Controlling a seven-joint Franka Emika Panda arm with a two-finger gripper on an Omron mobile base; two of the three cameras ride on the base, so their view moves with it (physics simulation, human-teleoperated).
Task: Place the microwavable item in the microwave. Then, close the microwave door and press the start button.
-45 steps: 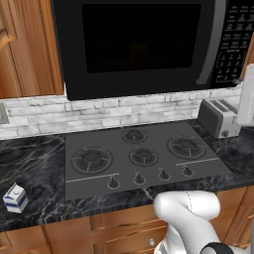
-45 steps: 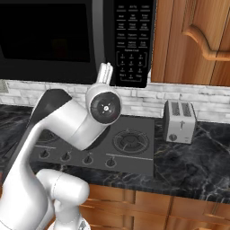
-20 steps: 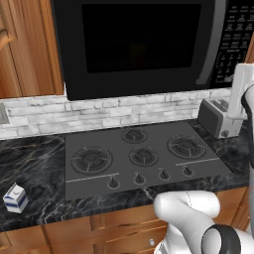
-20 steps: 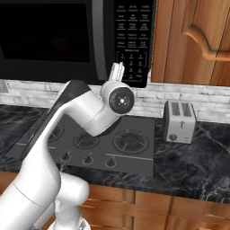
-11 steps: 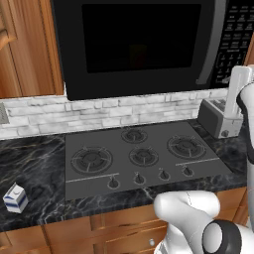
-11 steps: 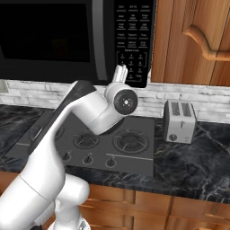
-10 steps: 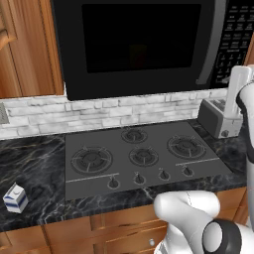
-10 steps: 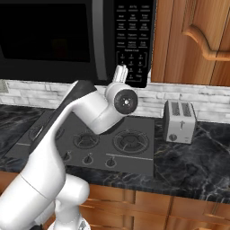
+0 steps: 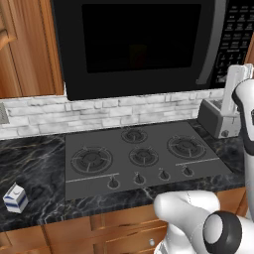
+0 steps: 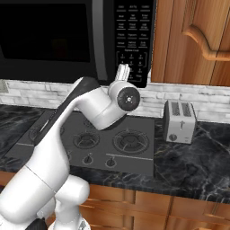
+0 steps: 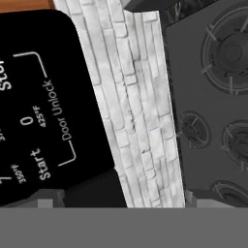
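Low at the left edge of your left base view, a milk carton (image 9: 15, 197) sits alone on the dark counter (image 9: 34, 154). Mid-frame lies the cooktop (image 9: 141, 156); a silver toaster (image 10: 179, 121) stands right of it in the right base view. Above centre there, your gripper (image 10: 122, 71), jaws released and empty, points at the keypad (image 10: 132, 38) of the microwave (image 9: 149, 44). The microwave door (image 9: 139, 47) is closed. In the hand view's lower left, the Start key (image 11: 39, 164) is close.
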